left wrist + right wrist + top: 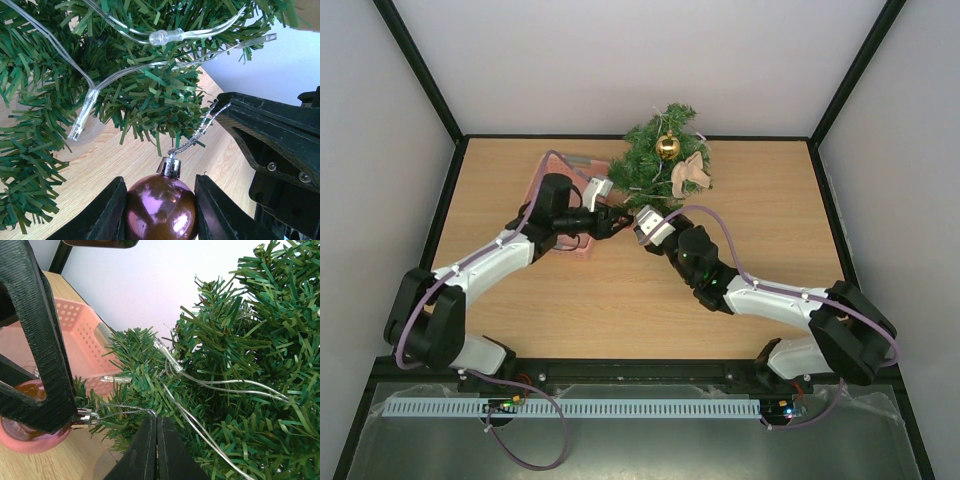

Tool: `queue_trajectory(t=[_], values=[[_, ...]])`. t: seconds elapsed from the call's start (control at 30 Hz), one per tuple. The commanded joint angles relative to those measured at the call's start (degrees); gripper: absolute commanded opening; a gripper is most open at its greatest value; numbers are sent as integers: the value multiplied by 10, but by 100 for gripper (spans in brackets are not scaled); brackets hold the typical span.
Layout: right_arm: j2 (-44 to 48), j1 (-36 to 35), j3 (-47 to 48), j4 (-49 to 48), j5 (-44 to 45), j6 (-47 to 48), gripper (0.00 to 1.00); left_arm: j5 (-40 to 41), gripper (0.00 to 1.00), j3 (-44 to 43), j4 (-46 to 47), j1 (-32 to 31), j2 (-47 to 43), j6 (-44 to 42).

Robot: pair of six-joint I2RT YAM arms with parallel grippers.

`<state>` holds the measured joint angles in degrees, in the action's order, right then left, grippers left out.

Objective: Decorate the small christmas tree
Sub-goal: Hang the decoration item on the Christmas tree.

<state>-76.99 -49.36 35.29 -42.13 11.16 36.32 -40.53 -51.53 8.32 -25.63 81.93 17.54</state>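
Being clamped by the part-open left gripper (160,192), the slick bauble (159,215) is being hung on the probably light, soft-branched small christmas tree (638,165), loop (125,411) pinched in the closed right gripper (156,440).

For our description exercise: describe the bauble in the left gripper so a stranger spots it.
Find the small christmas tree at the far edge of the table. Beside its low branches, the left gripper clamps a glossy purple bauble with a silver cap; the gold bauble hangs higher up.
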Motion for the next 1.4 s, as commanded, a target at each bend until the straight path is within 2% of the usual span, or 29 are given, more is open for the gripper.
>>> queue_trajectory(t=[0.0, 0.57, 0.77, 0.83, 0.93, 1.03, 1.1, 1.3, 1.37], values=[[-7, 5, 4, 5, 12, 13, 2, -7, 34, -21, 17, 0, 8, -9], [2, 10, 13, 7, 1, 10, 2, -8, 34, -25, 33, -2, -4, 0], [33, 10, 19, 56, -24, -25, 2, -9, 34, -18, 18, -4, -24, -5], [56, 10, 18, 86, -19, -58, 11, -5, 34, -11, 16, -4, -34, -6], [112, 10, 21, 150, -15, -126, 32, -5, 34, -3, 7, -7, -47, -10], [172, 10, 27, 215, -20, -215, 43, 3, 34, 3, -8, -18, -63, -28], [213, 10, 37, 259, -18, -338, 51, 13, 34, 5, -21, -28, -74, -44], [291, 10, 52, 355, -74, -734, 54, 51, 33, 19, -18, -66, -125, -88], [308, 10, 40, 349, -100, -823, 54, 59, 33, 27, -8, -78, -146, -92]])
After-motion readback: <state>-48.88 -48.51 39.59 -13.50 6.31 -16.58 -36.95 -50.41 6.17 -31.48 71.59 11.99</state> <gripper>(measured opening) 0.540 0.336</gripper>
